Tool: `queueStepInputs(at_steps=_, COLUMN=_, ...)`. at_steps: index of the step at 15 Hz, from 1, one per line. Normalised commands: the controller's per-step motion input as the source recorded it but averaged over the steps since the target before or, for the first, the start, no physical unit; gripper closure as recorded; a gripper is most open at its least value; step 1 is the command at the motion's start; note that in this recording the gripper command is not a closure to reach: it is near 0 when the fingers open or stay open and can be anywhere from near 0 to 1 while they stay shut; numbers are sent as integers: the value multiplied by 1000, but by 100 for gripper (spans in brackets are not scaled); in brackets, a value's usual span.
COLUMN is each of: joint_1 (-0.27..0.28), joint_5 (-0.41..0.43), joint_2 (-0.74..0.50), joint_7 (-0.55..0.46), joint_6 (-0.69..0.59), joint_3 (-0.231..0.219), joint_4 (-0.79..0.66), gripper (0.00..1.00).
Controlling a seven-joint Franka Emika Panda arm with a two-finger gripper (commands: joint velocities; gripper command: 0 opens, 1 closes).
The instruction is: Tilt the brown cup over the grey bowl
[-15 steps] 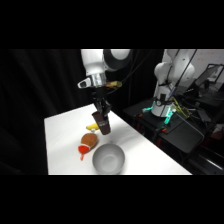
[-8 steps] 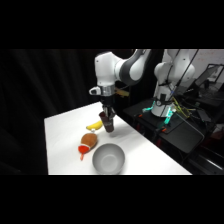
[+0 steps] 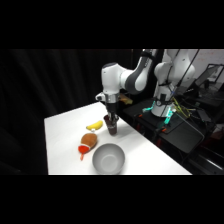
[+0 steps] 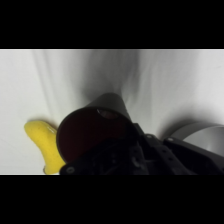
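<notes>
White counter (image 3: 60,130) against a dark room: the pincer (image 3: 111,120) is at the brown cup (image 3: 112,127) standing near the far edge, just beyond the grey bowl (image 3: 108,158); tilting there risks missing the bowl.

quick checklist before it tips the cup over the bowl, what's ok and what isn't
1. Gripper at the brown cup: ok, it sits right at the rim.
2. Grip secure: cannot tell, the contact is hidden.
3. Cup over the grey bowl: not ok, it is behind the bowl, near the table.
4. Cup upright: ok.
5. Yellow banana-shaped object clear of the path: ok, it lies to the cup's side, away from the bowl.
6. Bowl inside empty: ok.
</notes>
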Motion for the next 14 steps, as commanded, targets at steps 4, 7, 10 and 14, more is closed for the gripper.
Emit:
queueStepInputs(at_steps=4, joint_1=91, joint_5=-114, joint_2=58, joint_7=252, joint_6=332, joint_3=-82, joint_4=-103, gripper=0)
queueStepInputs(at_steps=7, joint_1=112, joint_5=-152, joint_2=-63, joint_7=224, joint_6=233, joint_3=-100, joint_4=-157, gripper=0)
queueStepInputs(at_steps=10, joint_1=132, joint_5=-210, joint_2=-152, joint_7=210, joint_6=81, joint_3=-107, joint_4=-175, gripper=0)
queueStepInputs(at_steps=14, joint_1=112, joint_5=-172, joint_2=-359, joint_7=171, joint_6=-149, joint_3=-104, joint_4=-158, gripper=0)
